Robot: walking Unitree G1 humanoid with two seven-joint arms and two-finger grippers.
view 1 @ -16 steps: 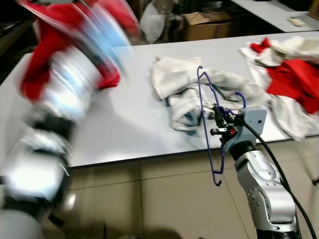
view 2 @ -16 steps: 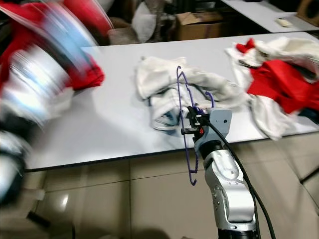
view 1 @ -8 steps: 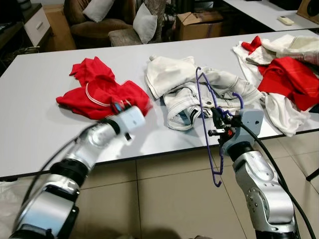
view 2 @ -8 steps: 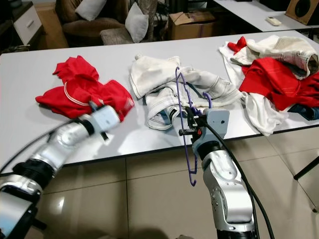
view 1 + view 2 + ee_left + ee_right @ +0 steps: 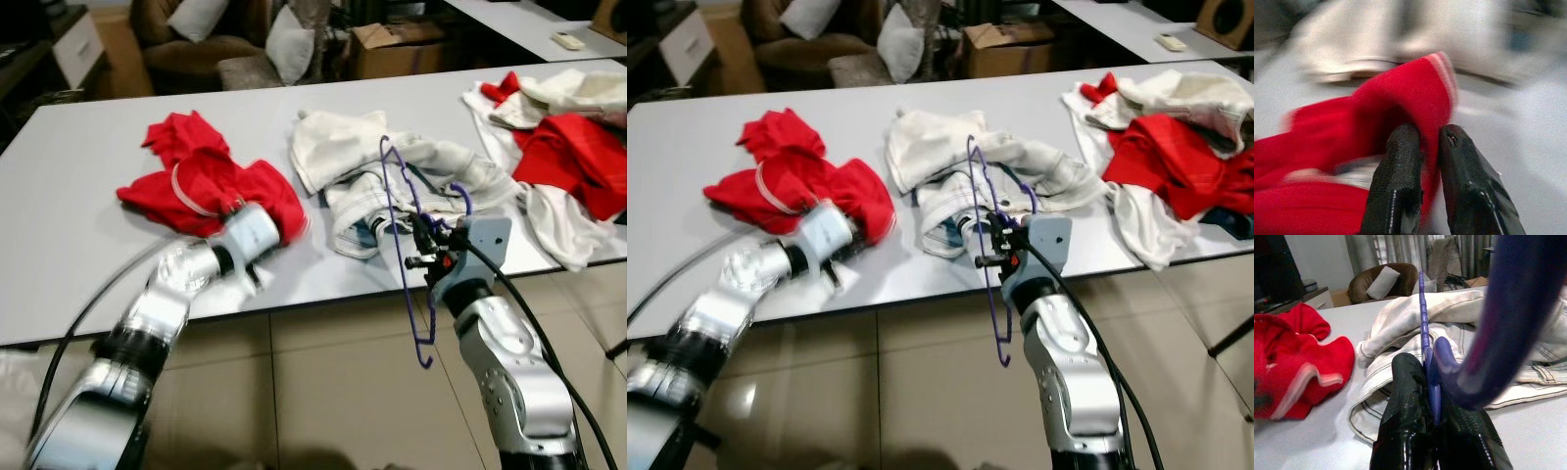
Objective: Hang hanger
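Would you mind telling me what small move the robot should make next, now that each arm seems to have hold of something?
Probably lift the left gripper a little to raise the red garment off the table. Its fingers look closed on a fold of the red cloth, while the right gripper already holds the purple hanger upright near the table's front edge, ready to receive it.

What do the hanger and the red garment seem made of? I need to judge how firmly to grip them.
Hanger: thin purple rod, probably coated wire or plastic, smooth with a slight gloss; it holds its shape. Red garment: soft matte knit, folding loosely, with a pale ribbed trim.
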